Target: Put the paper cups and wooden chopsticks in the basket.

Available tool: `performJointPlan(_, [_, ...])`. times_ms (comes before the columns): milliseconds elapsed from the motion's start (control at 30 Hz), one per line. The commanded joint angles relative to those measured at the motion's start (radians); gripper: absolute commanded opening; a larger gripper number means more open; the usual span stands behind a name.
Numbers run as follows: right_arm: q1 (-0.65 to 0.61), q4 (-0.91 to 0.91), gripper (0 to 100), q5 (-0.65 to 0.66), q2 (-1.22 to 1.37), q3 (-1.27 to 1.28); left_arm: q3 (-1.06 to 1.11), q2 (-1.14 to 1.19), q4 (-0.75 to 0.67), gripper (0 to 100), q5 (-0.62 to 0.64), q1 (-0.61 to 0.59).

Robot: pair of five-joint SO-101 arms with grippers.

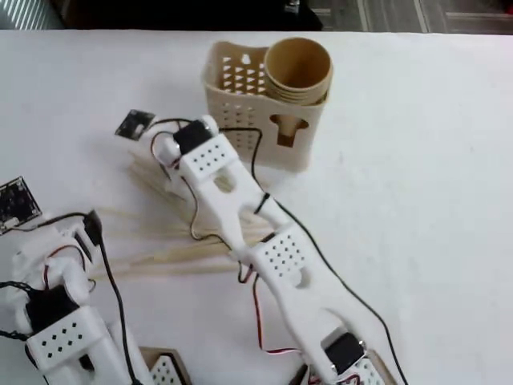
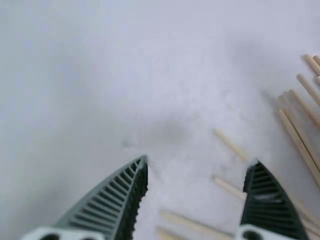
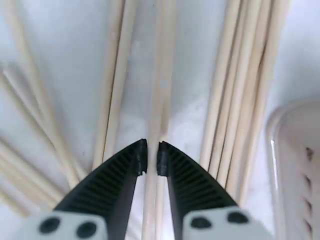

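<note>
A beige plastic basket (image 1: 240, 112) stands at the back of the white table, and stacked paper cups (image 1: 298, 68) sit inside it. Several wooden chopsticks (image 1: 172, 258) lie fanned out in front of the basket and left of it. My right gripper (image 3: 151, 157) points down into that fan beside the basket (image 3: 295, 165), its jaws nearly together around one thin chopstick (image 3: 161, 90). In the high view the right gripper (image 1: 164, 159) is at the fan's far end. My left gripper (image 2: 199, 162) hangs open over bare table, chopstick ends (image 2: 300, 140) beside it; the left gripper (image 1: 86, 231) sits at the near left.
Two small dark circuit boards (image 1: 135, 123) (image 1: 16, 200) are mounted on my two grippers. Black and red cables (image 1: 120, 313) trail along both arms. The table's far edge (image 1: 120, 30) runs behind the basket. Open white surface stretches to the right of the basket.
</note>
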Motion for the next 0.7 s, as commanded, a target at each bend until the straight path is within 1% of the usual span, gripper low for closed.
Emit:
performJointPlan(0, [0.01,0.015,1.7,-0.002,-0.093,-0.049,-0.005,-0.028,-0.02,30,-0.012,0.048])
performJointPlan(67, [0.024,0.018,1.7,-0.021,-0.099,-0.06,0.0,-0.028,-0.014,30,-0.012,0.099])
performJointPlan(233, [0.039,0.019,1.7,-0.043,-0.137,-0.057,0.107,-0.028,-0.021,30,-0.012,0.259])
performJointPlan(333, [0.045,0.021,1.7,-0.06,-0.16,-0.057,0.166,-0.028,-0.021,30,-0.012,0.325])
performJointPlan(467, [0.054,0.021,1.7,-0.087,-0.196,-0.057,0.212,-0.028,-0.021,30,-0.012,0.38])
performJointPlan(600, [0.054,0.021,1.7,-0.092,-0.222,-0.057,0.218,-0.03,-0.021,30,-0.012,0.403])
performJointPlan(667, [0.054,0.021,1.7,-0.094,-0.236,-0.057,0.218,-0.03,-0.021,28,-0.012,0.407])
